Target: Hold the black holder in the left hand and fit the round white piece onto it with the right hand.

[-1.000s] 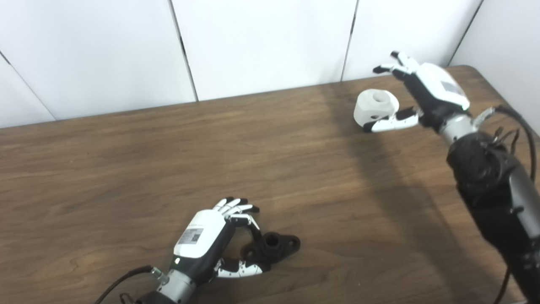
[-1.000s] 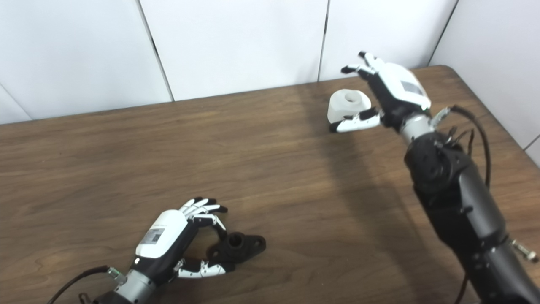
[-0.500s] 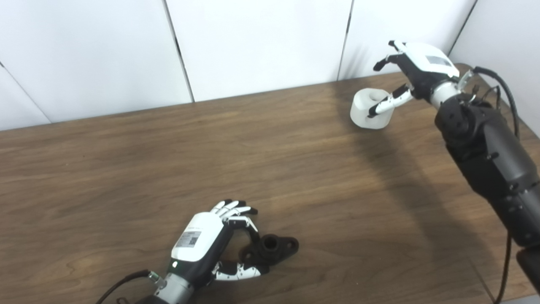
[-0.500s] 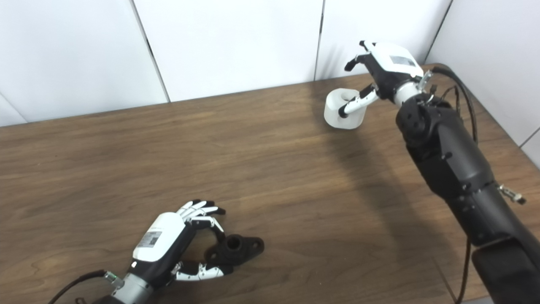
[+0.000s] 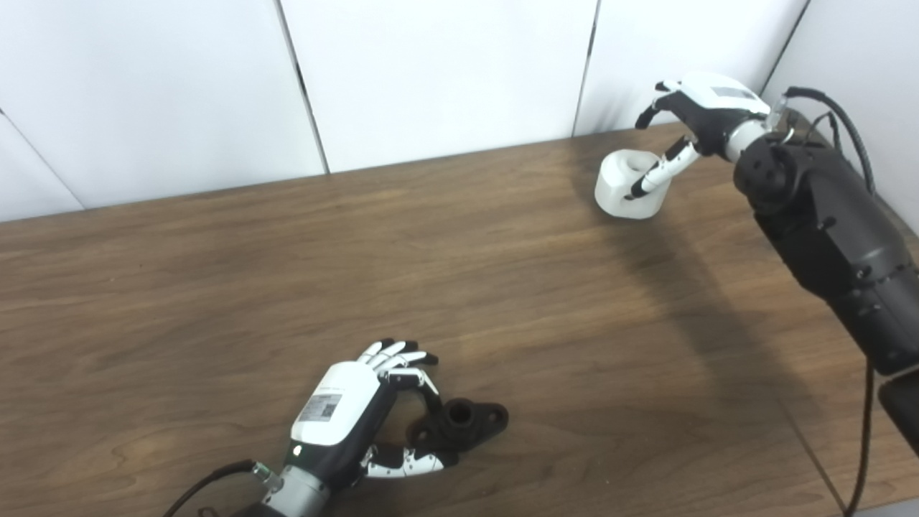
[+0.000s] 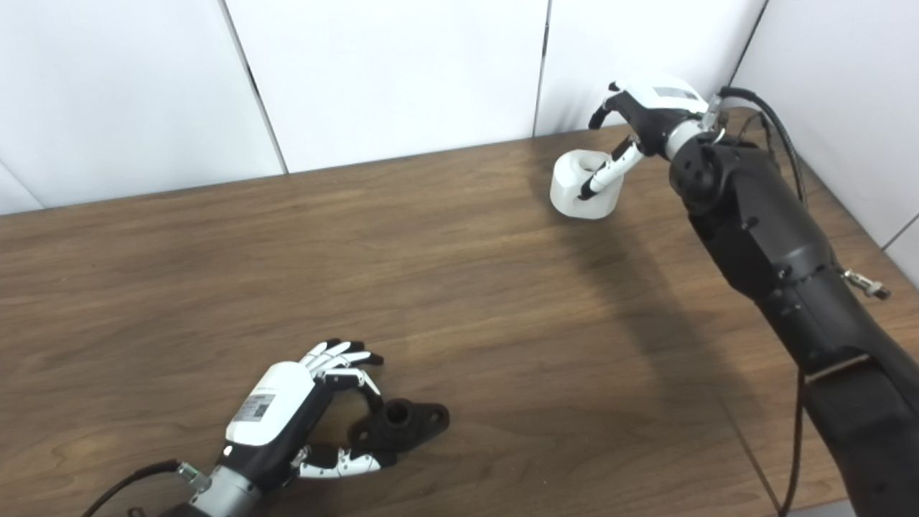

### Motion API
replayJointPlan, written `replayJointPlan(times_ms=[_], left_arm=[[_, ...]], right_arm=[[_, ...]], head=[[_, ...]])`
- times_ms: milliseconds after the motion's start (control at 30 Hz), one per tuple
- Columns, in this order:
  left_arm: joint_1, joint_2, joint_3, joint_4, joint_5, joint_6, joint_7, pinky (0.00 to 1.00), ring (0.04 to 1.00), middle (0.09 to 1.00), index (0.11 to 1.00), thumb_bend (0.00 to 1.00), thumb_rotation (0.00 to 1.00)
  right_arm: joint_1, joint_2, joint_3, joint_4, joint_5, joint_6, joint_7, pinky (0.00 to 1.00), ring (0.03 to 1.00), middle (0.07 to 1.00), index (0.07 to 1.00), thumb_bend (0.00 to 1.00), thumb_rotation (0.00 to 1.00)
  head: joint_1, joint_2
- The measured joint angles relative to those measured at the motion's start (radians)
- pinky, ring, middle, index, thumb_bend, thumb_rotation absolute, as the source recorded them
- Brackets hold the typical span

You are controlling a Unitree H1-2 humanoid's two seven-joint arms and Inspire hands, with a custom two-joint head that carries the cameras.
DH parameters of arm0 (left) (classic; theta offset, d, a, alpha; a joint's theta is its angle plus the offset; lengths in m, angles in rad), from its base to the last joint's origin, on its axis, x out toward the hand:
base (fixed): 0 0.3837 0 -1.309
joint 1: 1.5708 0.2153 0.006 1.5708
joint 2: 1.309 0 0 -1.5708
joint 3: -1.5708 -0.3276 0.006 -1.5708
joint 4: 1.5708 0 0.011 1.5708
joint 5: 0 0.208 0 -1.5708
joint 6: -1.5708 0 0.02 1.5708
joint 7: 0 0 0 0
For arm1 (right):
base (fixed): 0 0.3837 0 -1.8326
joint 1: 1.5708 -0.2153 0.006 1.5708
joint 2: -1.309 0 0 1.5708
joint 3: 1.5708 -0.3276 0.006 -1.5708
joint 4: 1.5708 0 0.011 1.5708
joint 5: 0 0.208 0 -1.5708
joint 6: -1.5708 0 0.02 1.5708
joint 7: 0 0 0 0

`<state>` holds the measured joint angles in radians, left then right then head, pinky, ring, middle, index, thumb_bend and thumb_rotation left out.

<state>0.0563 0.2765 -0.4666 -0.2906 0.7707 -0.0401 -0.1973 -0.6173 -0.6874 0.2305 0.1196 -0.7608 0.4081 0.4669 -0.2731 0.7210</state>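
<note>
The black holder (image 5: 470,418) lies flat on the wooden table (image 5: 459,273) near the front edge, a short tube with a flange. My left hand (image 5: 343,406) is cupped around its left end, fingers curled over it and thumb below, fingers apart; the holder rests on the table. The round white piece (image 5: 619,192), a squat cylinder with a hole in its top, stands at the far right. My right hand (image 5: 707,108) hovers open above and behind it, the thumb slanting down across its near side and the other fingers spread beyond it.
White wall panels (image 5: 431,72) rise right behind the table's far edge. The table's right edge runs under my right forearm (image 5: 826,222), which carries a loose black cable (image 5: 836,122). Bare wood lies between the two hands.
My right wrist has swung down and back toward the wall, so the hand now sits above the white piece with its thumb pointing down. The left hand and the holder have not moved.
</note>
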Motion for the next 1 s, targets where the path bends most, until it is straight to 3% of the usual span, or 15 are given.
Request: replayJointPlan(times_ms=[233,333,1000], left_arm=[[0.0,-0.003,0.0,0.0,0.001,0.0,-0.001,0.95,0.908,0.825,0.486,0.52,0.05],[0.0,-0.004,0.0,0.0,0.001,0.0,0.0,0.95,0.906,0.823,0.486,0.52,0.05],[0.001,-0.006,0.0,0.003,0.002,-0.004,0.002,0.95,0.905,0.821,0.486,0.52,0.05]], right_arm=[[-0.047,-0.034,0.05,0.0,-0.001,0.028,0.15,0.99,1.0,0.981,0.752,1.0,0.34],[-0.053,-0.036,0.061,0.0,-0.001,0.033,0.18,0.99,1.0,0.977,0.754,1.0,0.34],[-0.049,-0.025,0.079,0.034,-0.014,0.023,0.162,1.0,1.0,0.98,0.748,1.0,0.35]], head=[[0.002,0.0],[0.002,-0.002],[0.0,-0.003]])
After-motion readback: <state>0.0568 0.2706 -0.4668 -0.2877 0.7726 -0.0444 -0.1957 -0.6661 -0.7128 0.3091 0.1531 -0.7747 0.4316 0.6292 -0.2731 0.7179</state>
